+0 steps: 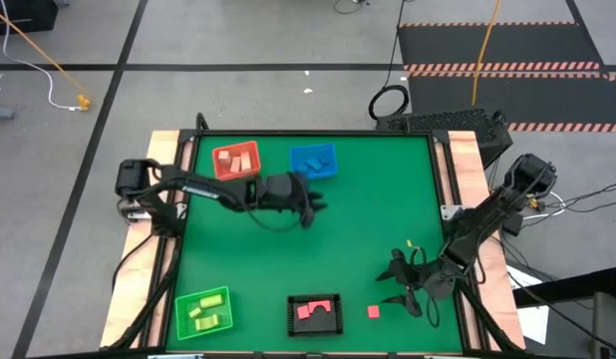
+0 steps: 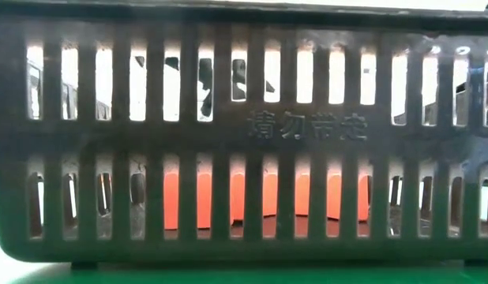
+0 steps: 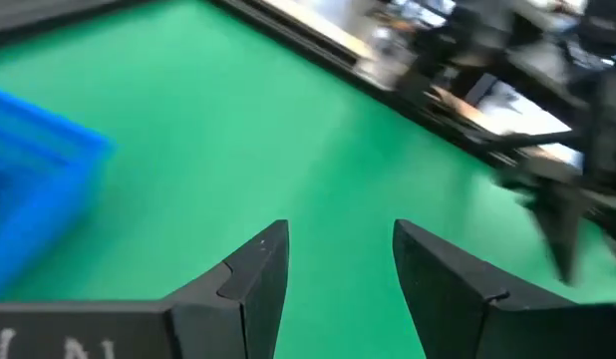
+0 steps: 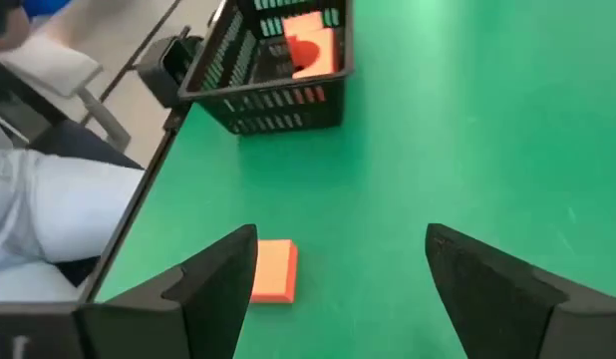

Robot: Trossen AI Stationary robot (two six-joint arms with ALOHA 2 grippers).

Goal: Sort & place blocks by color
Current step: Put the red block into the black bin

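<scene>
Hovering spread beside the red block (image 4: 273,271), right tool (image 4: 333,289); left tool (image 3: 338,284) spread mid-table.

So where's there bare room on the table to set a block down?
The widest bare mat lies between the blue basket and the right gripper. Another patch sits between the green basket and the left gripper. It is crowded around the black basket and loose red block.

I am working over a plain green table (image 1: 368,199). My red basket (image 1: 236,162) is holding tan blocks (image 1: 238,160); my blue basket (image 1: 314,162) is showing blue only; my green basket (image 1: 203,311) is carrying yellow-green blocks (image 1: 202,313); my black slatted basket (image 1: 316,313) is holding red-pink blocks (image 1: 310,311). One red-pink block (image 4: 273,270) is lying loose on the green.
</scene>
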